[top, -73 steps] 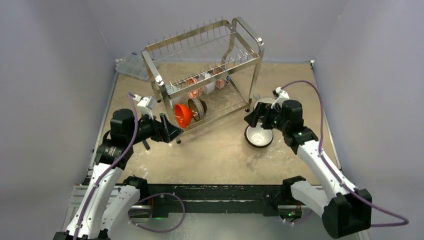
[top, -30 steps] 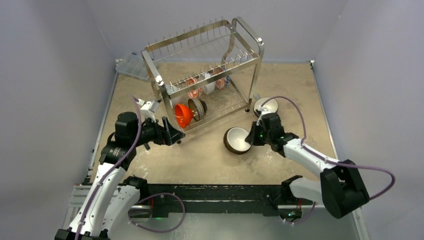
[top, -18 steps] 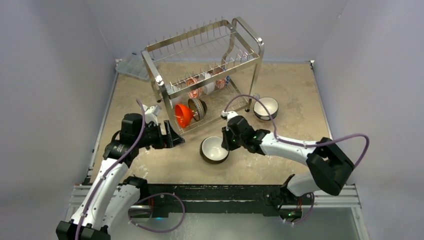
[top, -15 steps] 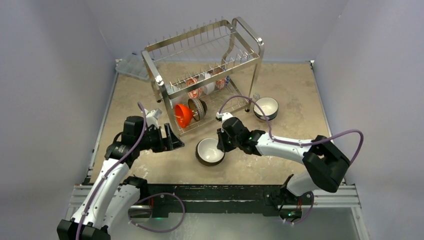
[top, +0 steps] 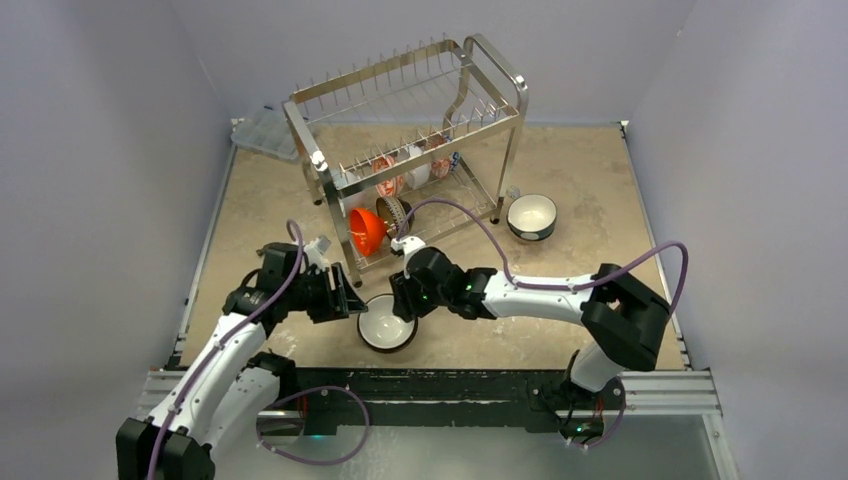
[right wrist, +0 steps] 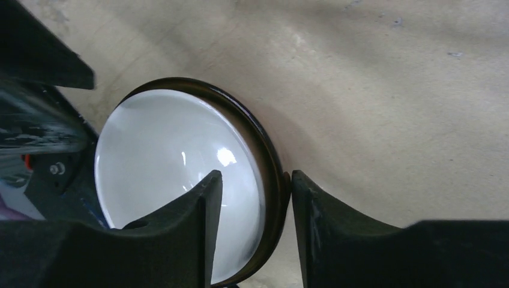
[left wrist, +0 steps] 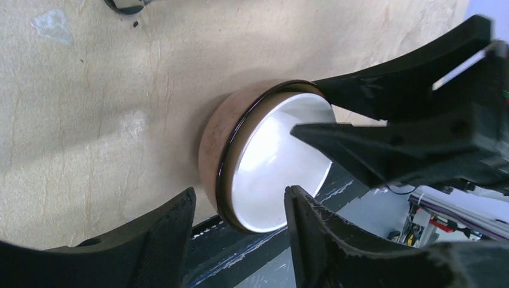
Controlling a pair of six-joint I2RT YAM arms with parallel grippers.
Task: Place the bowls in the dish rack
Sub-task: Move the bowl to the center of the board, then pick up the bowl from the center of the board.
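Two sets of fingers meet over one bowl near the front edge of the counter (top: 610, 180). That brown bowl (top: 387, 326) — tan outside, dark rim, glossy white inside — lies between the arms, close in front of the dish rack (top: 405, 105). The left fingers (top: 343, 298) reach in from the left and the right fingers (top: 402, 303) from the right, with the right arm stretched low across the counter.

From the right wrist, the right fingers are parted and straddle the bowl's rim. One hangs over the white inside and the other sits outside, just against the rim. White shows between the inner finger and the rim, so nothing is clamped. From the left wrist, the left fingers are parted too, with the bowl's wall between them — one by the tan outside, one over the white inside, with a gap on the inner side. The right fingers show in that view at the bowl's opposite edge. Whether the bowl rests flat or tipped, I cannot tell.

In the rack's lower tier stand an orange bowl (top: 366, 231) at the near-left end, a ribbed brown bowl (top: 394, 214) just behind it, and red floral bowls (top: 386, 176) farther back. A white bowl with a dark outside (top: 531, 215) sits upright on the counter to the right of the rack, near its leg. A clear plastic box (top: 263, 131) lies behind the rack at the far left.
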